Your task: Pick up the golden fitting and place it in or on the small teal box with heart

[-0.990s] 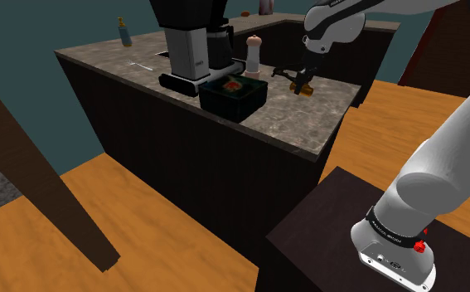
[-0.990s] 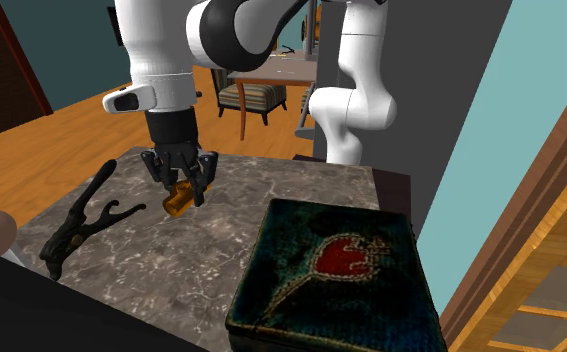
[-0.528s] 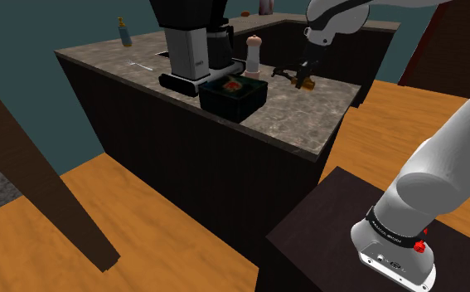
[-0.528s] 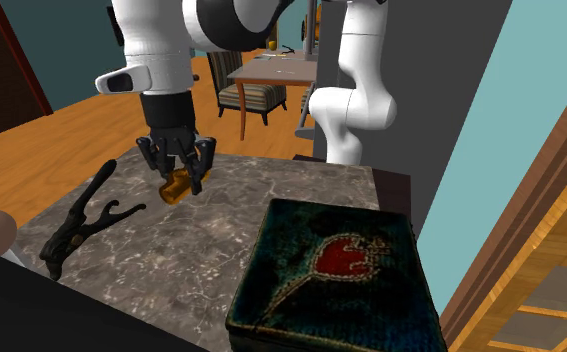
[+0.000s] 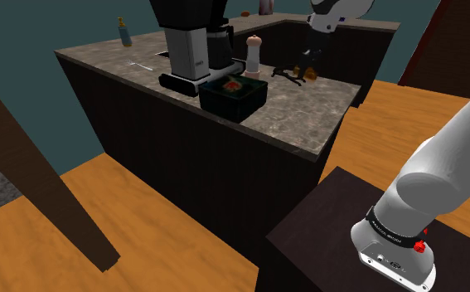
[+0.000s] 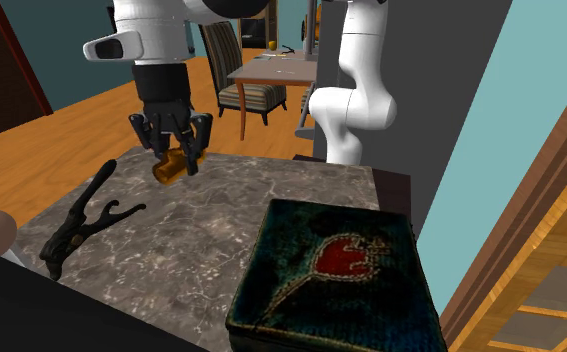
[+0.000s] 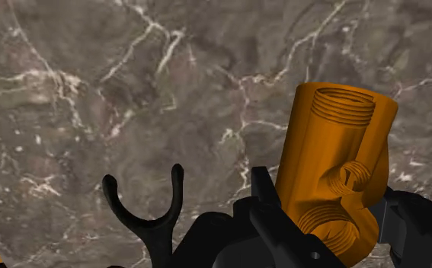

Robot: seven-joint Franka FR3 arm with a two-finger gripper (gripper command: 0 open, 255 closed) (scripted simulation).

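Pincer (image 6: 175, 162) clamped on golden fitting (image 7: 332, 167) — held above marble counter (image 6: 186, 245) — teal box (image 6: 331, 275) apart.
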